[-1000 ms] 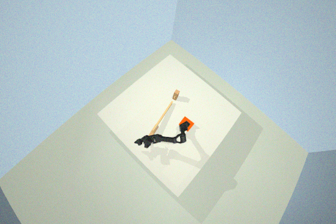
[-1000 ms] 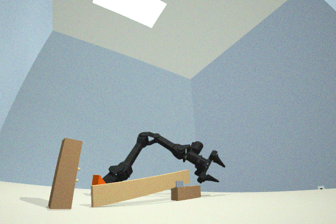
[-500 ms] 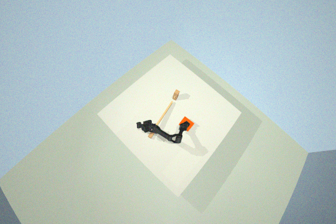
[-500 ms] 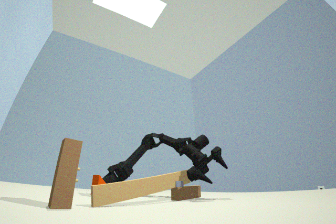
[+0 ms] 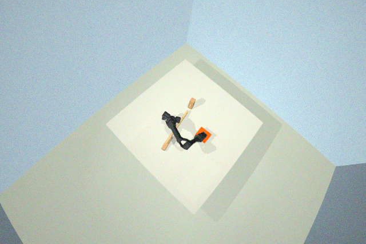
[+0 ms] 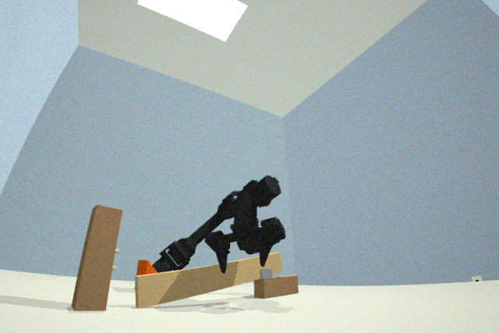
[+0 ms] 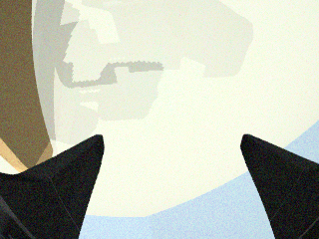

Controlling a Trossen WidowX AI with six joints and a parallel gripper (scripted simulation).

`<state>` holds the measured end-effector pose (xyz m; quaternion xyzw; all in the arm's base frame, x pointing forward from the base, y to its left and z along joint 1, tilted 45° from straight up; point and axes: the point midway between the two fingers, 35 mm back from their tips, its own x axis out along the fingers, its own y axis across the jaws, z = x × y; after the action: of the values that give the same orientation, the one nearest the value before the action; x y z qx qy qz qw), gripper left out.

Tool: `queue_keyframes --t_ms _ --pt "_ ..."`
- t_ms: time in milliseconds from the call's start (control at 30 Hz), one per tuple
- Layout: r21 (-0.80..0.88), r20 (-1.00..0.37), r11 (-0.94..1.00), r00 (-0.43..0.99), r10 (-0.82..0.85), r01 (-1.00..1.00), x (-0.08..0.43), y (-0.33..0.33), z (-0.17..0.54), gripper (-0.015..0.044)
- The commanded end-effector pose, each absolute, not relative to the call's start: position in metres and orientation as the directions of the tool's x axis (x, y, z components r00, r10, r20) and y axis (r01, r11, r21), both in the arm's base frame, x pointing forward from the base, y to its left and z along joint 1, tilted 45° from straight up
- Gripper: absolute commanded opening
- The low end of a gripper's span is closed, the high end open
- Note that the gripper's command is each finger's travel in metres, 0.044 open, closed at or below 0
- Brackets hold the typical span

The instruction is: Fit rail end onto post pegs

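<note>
Nearest, the short brown wooden post [image 6: 97, 258] stands upright, two pegs [image 6: 116, 259] facing the long pale wooden rail [image 6: 201, 281], whose near end is on the table. Further along, the black gripper [image 6: 242, 260] hangs spread wide and empty, fingertips [image 6: 222, 265] beside the rail. Beyond, its far end rests on the low footboard block [image 6: 276, 285].

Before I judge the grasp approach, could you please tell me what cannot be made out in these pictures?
- Holes in the rail: its end face is not visible in any view.
- Pegs on the post: tiny stubs in the exterior view, too small from the top.
- Bracket: partly covered by the rail.
- Rail in the wrist view: only a brown strip cut by the left edge.
</note>
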<state>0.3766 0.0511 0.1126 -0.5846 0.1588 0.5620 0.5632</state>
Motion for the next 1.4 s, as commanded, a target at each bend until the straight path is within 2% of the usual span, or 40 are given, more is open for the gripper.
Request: queue_keyframes --t_ms 0,100,233,1367 --pt "-0.348 -0.854 -0.291 0.174 0.49 -0.891 0.354 0.018 0.086 0.044" --pt "-0.239 -0.826 -0.252 0.06 0.56 -0.938 0.329 -0.008 0.069 0.044" --pt "-0.114 -0.718 -0.174 -0.04 0.695 -0.978 0.295 -0.035 0.062 0.044" --pt "-0.103 -0.712 -0.162 -0.041 0.701 -0.981 0.293 -0.006 0.03 0.044"
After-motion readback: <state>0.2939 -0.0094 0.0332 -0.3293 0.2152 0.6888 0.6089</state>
